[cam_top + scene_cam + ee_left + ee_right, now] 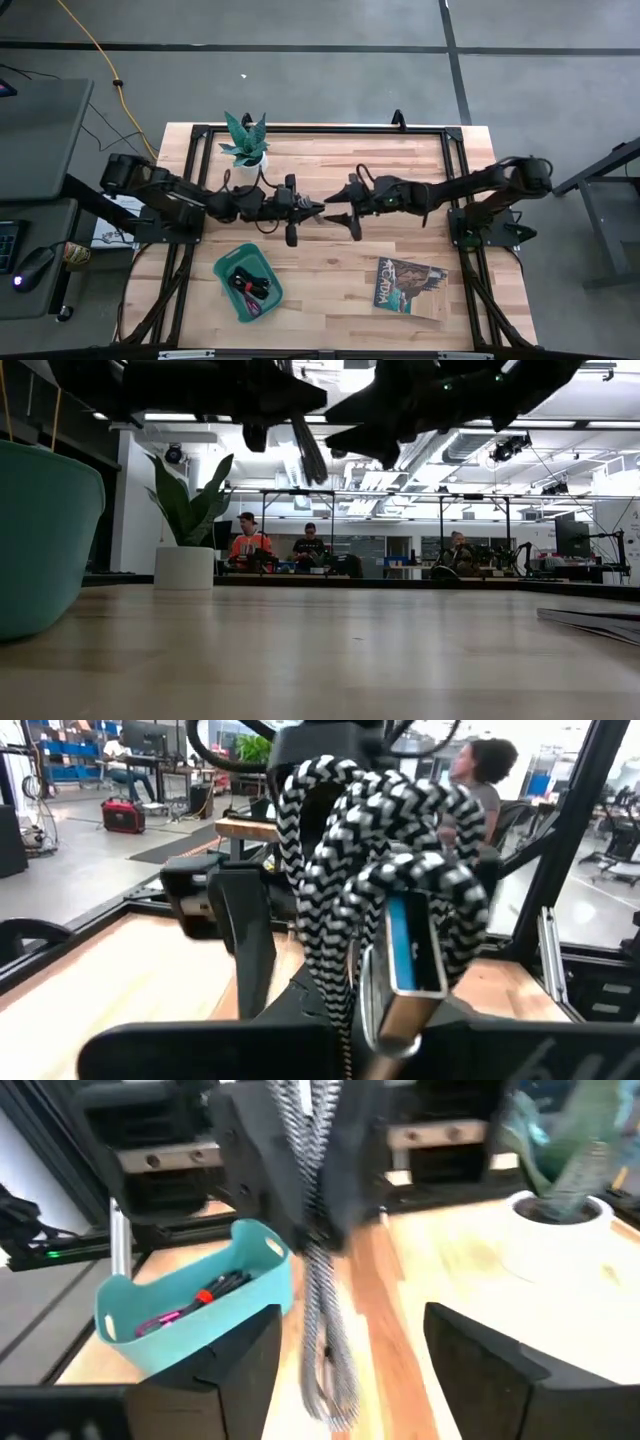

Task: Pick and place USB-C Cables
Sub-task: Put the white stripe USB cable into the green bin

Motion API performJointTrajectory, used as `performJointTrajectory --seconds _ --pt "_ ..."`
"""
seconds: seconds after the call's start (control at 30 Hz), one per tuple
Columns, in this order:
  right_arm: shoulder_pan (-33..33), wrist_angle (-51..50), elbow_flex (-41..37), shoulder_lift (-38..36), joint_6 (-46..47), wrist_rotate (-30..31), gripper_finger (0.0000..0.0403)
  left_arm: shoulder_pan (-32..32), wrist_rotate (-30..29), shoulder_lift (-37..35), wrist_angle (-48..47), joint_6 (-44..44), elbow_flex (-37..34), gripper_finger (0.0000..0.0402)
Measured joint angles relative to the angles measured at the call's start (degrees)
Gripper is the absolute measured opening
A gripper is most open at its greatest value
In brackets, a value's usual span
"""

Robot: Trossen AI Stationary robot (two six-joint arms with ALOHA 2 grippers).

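Observation:
Both arms meet above the table's middle. My left gripper (312,208) is shut on the grey braided USB-C cable bundle (380,850), whose metal plug (400,970) shows close up. My right gripper (338,205) faces it and is open. Its two fingers stand on either side of the hanging bundle (325,1330) without touching it. The black-and-red cable (215,1288) and the maroon cable (165,1320) lie in the teal tray (222,268). My left gripper holds the grey cable bundle by its upper part (305,1150). The coil itself hides the fingers in the left wrist view, so the kind of hold does not show. The bundle hangs slack below the gripper, lifted clear of the table.
A potted plant (243,150) stands near the table's far edge, to the left. A magazine (412,285) lies near the right front. The tray (40,540) sits near the left front. Black frame rails run along the table's edges. People sit in the room beyond.

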Motion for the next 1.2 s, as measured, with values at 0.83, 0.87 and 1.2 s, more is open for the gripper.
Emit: performJointTrajectory --seconds 0.83,0.87,1.2 --pt "1.6 -1.4 -20.0 -30.4 0.5 10.1 0.0238 2.0 3.1 -34.2 -19.9 -0.4 -15.0 0.0000" --pt "1.6 -1.4 -20.0 -30.2 0.4 10.1 0.0238 2.0 3.2 -34.2 -20.0 -0.4 -15.0 0.0000" --pt "1.6 -1.9 -19.9 -29.7 0.4 9.7 0.0238 2.0 3.2 -33.9 -20.0 -0.6 -15.0 0.0000"
